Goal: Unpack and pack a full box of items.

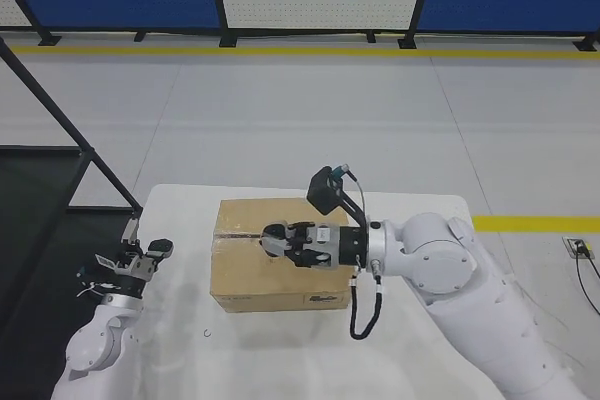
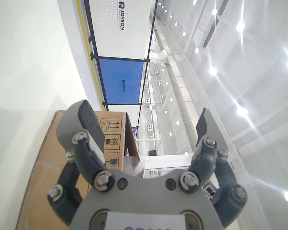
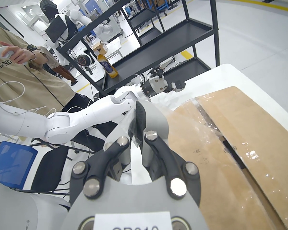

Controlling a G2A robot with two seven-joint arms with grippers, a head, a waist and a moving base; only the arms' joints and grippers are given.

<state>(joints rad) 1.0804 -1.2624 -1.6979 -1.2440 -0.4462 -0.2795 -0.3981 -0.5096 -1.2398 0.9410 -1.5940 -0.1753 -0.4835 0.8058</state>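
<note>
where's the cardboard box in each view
Top view: cardboard box at the middle of the white table, right gripper over its top seam.
Left wrist view: just behind the open left gripper, printed side showing.
Right wrist view: beside the right gripper, which is shut on clear tape from the seam.
Shared landmark: the left gripper, off the box's end.

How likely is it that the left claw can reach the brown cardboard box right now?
Probably yes. The left claw is open beside the brown cardboard box, with only bare white table between them. The right claw, pinching clear tape, sits over the box's top seam, leaving that side free.
</note>
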